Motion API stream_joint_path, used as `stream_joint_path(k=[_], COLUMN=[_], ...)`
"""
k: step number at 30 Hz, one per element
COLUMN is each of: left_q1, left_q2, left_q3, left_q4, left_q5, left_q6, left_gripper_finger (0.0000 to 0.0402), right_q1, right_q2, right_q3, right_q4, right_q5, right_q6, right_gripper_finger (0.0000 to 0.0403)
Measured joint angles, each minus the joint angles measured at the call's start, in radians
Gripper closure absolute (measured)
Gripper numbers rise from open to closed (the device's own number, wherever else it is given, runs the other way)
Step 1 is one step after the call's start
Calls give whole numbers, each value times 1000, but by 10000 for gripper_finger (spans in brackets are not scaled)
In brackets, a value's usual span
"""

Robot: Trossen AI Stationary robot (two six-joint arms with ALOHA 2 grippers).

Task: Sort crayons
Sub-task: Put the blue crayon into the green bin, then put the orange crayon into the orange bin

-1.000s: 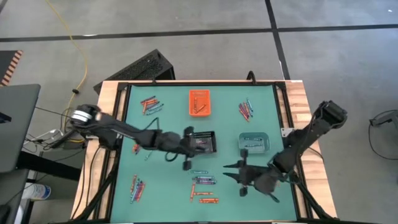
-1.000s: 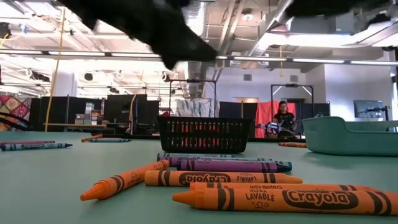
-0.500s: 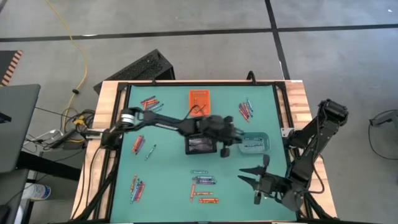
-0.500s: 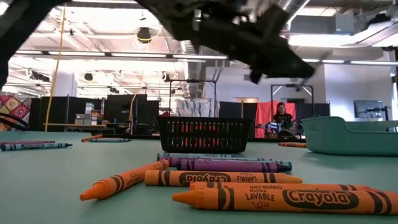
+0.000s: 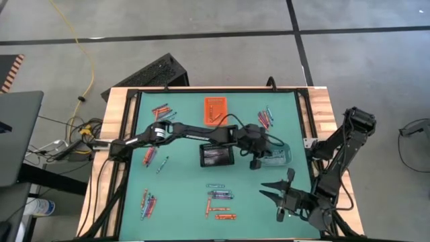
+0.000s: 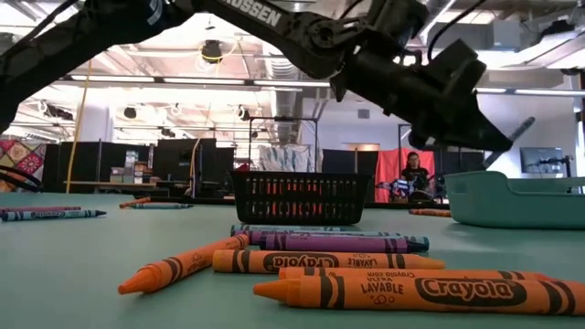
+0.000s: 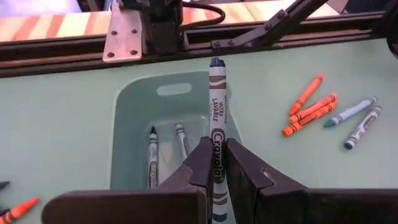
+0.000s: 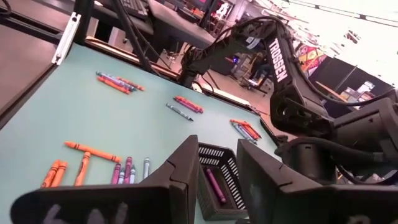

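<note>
My left gripper [image 7: 217, 152] reaches across the table and hangs over the teal bin [image 7: 134, 124], shut on a blue-grey crayon [image 7: 217, 106]. Two crayons lie inside that bin. In the high view the left gripper [image 5: 263, 153] stands at the bin's left rim [image 5: 277, 161]. In the low view the crayon [image 6: 521, 130] sticks out past the fingers, above the bin [image 6: 516, 199]. My right gripper [image 5: 279, 196] waits open near the table's near right corner, with nothing between its fingers [image 8: 186, 168]. My left gripper pinches the crayon's paper-wrapped shaft [image 7: 217, 140] between its two fingers, behind the crayon's middle. The crayon lies across the fingers, its tip pointing up and to the table's right. The fingers come slanting down from the table's left. The crayon is lifted clear, above the teal bin.
A black mesh bin [image 5: 216, 155] sits mid-table with a purple crayon inside [image 8: 214, 185]. An orange bin [image 5: 215, 111] stands at the far edge. Loose crayon piles lie at the far left [image 5: 162, 111], far right [image 5: 265, 119], near left [image 5: 146, 199] and near middle [image 5: 220, 203].
My left gripper has travelled toward the table's right edge, from the near left of the black mesh bin to above the teal bin, staying shut. My right arm has swung its gripper toward the near right corner and turned it, then kept still.
</note>
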Motion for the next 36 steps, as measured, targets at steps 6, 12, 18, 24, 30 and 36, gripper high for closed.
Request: stream_joint_path(k=[6, 12, 18, 24, 30, 36], left_q1=[-1, 0, 13, 20, 17, 6], left_q2=[-1, -4, -95, -239, -412, -594], left_q3=[0, 0, 0, 0, 0, -40], left_q4=[-17, -39, -222, -596, -921, -1162], left_q5=[-2, -8, -59, -198, -389, -432], left_q6=[40, 34, 45, 121, 69, -39], left_gripper_finger=[354, 299, 274, 274, 275, 275], right_q1=[0, 0, 0, -2, -24, -108], right_q2=[0, 0, 0, 1, 2, 2], right_q3=[0, 0, 0, 0, 0, 0], right_q4=[-1, -2, -6, -17, -24, -61], right_q5=[0, 0, 0, 0, -5, -94], right_q6=[-6, -7, -7, -7, 25, 136], right_gripper_finger=[291, 291, 291, 291, 291, 291])
